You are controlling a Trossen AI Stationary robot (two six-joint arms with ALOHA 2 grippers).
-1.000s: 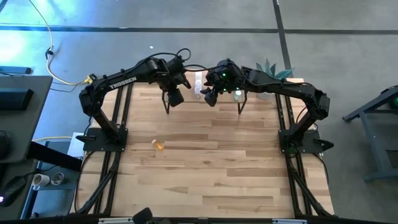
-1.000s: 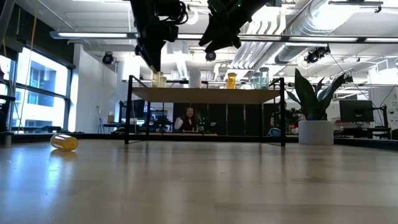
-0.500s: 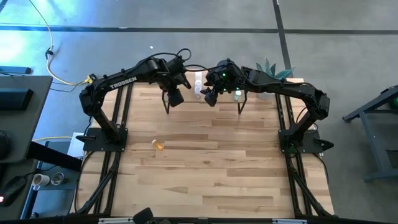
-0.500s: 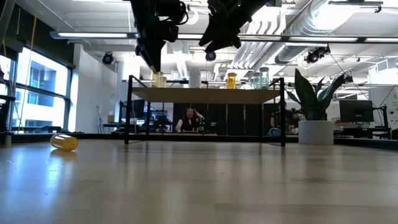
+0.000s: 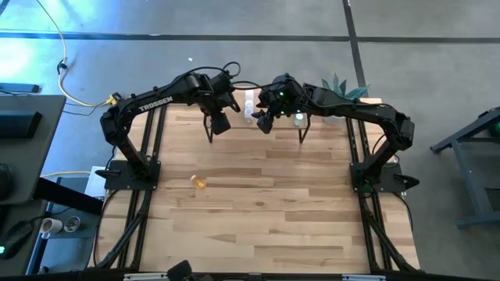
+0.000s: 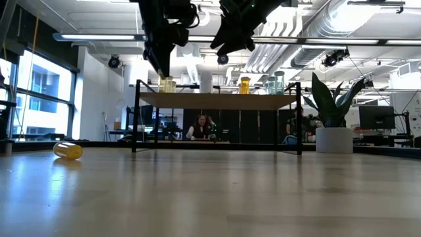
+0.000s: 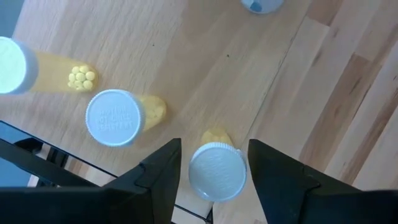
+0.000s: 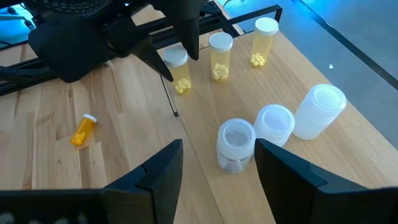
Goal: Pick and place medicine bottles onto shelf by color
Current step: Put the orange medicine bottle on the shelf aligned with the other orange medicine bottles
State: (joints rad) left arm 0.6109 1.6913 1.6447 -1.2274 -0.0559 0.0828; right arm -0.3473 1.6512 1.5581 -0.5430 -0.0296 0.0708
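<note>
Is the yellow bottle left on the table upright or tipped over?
Tipped over. The yellow bottle lies on its side on the table, its white cap pointing sideways in the right wrist view.

You have the shelf (image 6: 217,100) at the counter's (image 5: 266,203) far edge, bottles (image 8: 219,56) standing on it; one bottle (image 5: 199,182) lies on the counter, front-left.

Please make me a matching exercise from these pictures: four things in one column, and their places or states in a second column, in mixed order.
1. left gripper
2. right gripper
3. lying orange bottle
4. plant

A. on the table, off the shelf
B. beside the shelf's end
C. open over a yellow bottle
D. open, near the clear bottles

Pairs: 1-C, 2-D, 3-A, 4-B.
</note>
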